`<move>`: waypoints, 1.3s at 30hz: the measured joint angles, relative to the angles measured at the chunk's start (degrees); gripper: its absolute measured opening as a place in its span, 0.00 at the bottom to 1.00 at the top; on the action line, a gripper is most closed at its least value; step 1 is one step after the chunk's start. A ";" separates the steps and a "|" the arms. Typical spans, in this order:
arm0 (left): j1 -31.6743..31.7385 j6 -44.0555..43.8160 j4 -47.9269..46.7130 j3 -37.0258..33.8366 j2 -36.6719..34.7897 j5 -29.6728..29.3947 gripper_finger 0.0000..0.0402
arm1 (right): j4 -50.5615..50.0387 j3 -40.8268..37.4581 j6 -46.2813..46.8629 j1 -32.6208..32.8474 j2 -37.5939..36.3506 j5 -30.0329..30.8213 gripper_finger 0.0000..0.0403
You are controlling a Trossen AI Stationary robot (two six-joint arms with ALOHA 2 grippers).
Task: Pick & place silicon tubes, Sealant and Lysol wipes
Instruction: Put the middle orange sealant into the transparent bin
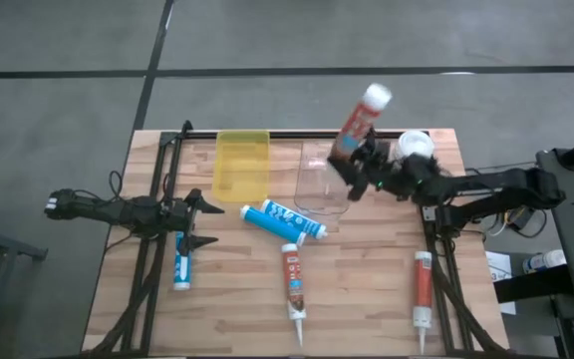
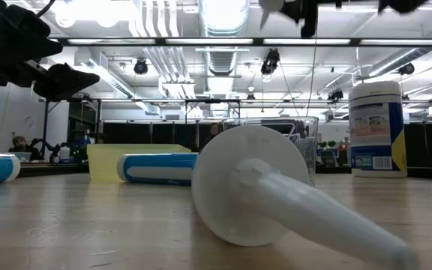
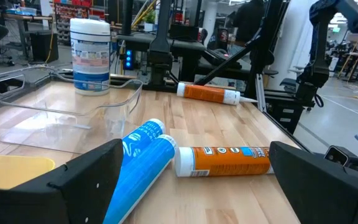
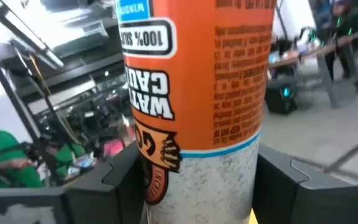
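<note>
Orange caulk tube [image 1: 359, 122] raised over clear bin [image 1: 322, 184], pinched in right gripper [image 1: 365, 160]; left gripper [image 1: 199, 221] spread wide, well left of bin; wipes [image 1: 416, 146] just right of bin. Low: wipes [image 2: 376, 129] upright right of bin [image 2: 306, 142]. Right wrist: fingers [image 4: 107, 186] clamped on tube [image 4: 197, 93].

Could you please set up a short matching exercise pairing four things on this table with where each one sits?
1. Lysol wipes
2. orange tube
3. yellow bin
4. clear bin

a. gripped in the right claw, lifted off the table
b. far edge, beside the clear bin, nearer the left arm
c. standing upright at the far right corner
d. between the yellow bin and the right claw

Pairs: 1-c, 2-a, 3-b, 4-d
</note>
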 joint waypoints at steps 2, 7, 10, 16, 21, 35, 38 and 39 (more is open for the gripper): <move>0.00 0.02 0.00 0.00 0.00 -0.02 0.99 | 1.52 -3.79 0.84 -0.08 1.44 0.06 0.52; 0.02 0.00 0.00 0.00 0.00 -0.01 0.99 | 9.60 -8.92 -0.80 -0.25 4.79 1.21 0.52; 0.00 0.02 -0.01 0.00 0.00 -0.02 0.99 | 9.12 -10.86 -1.74 0.08 6.41 2.18 0.52; 0.00 0.02 0.00 0.00 0.00 -0.02 0.99 | 11.44 -12.97 -2.81 2.66 9.94 2.36 0.52; 0.02 0.02 -0.02 0.00 0.00 0.00 0.99 | 12.15 -13.30 -8.72 5.28 12.19 6.50 0.52; 0.00 0.02 0.00 0.00 0.00 -0.02 0.99 | 26.32 -19.06 -20.26 5.33 16.92 15.47 0.52; 0.02 0.02 -0.01 0.00 0.00 -0.02 0.99 | 37.12 -23.18 -21.34 3.78 19.10 15.49 0.52; 0.00 0.02 -0.02 0.00 0.00 -0.02 0.99 | 39.53 -24.51 -20.29 3.10 20.18 15.63 0.52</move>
